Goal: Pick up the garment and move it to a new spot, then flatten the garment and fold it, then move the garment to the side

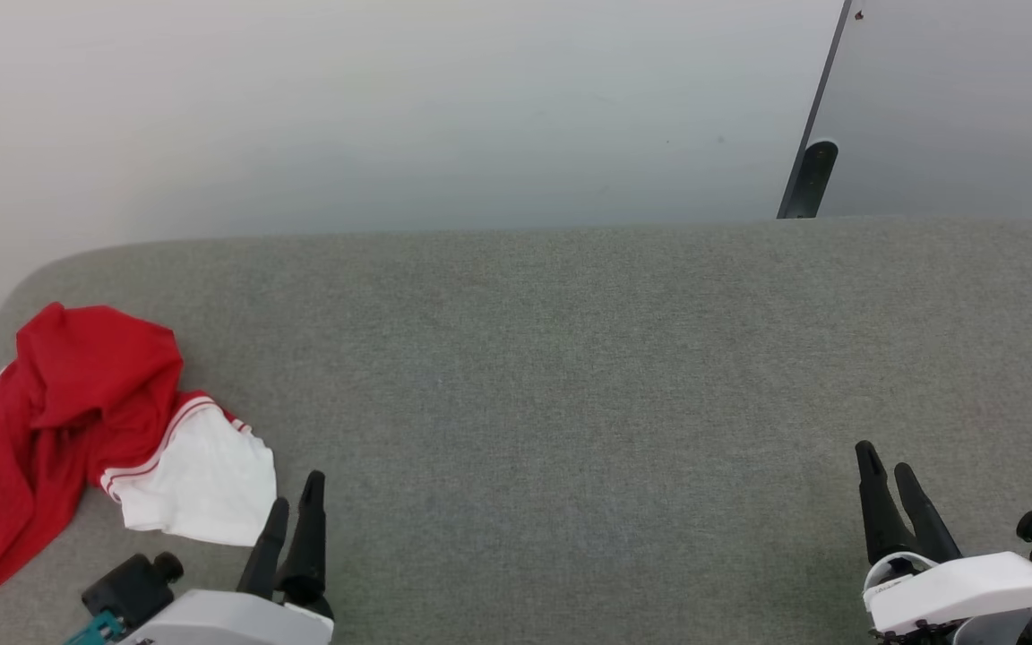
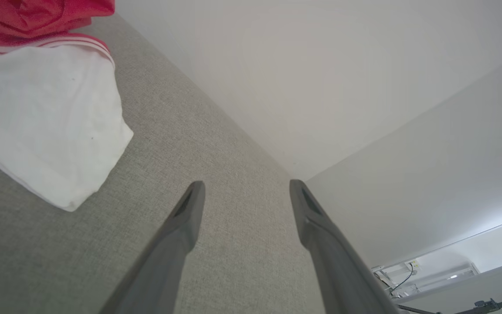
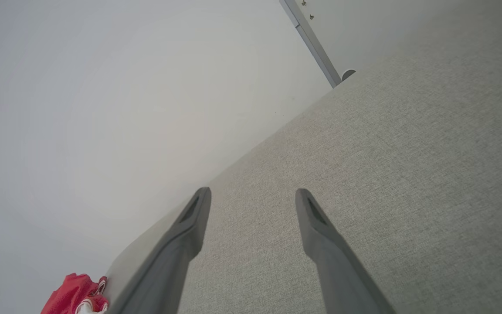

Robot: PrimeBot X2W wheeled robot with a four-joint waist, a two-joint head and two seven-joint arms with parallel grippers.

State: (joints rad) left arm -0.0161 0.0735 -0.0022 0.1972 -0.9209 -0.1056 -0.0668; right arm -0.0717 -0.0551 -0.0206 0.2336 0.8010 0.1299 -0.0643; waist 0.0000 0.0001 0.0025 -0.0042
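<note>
A grey fabric surface (image 1: 570, 376) is spread across the head view, backed by a pale wall (image 1: 346, 107). The garment (image 1: 77, 421) is seen crumpled at the surface's left end, with red folds heaped up and 1 white sleeve (image 1: 202, 484) with striped trim laid out toward the near side. The left gripper (image 1: 296, 493) is found at the near left with its 2 fingers spread wide; nothing is held, and only bare fabric is seen in the gap in the left wrist view (image 2: 246, 184). The sleeve (image 2: 46, 113) lies just beside this gripper, on its left, and is not touched by either finger. The right gripper (image 1: 884, 458) is placed at the near right, likewise opened wide and empty (image 3: 253, 191), well apart from the garment (image 3: 74, 292), which is glimpsed far off along the surface's edge.
</note>
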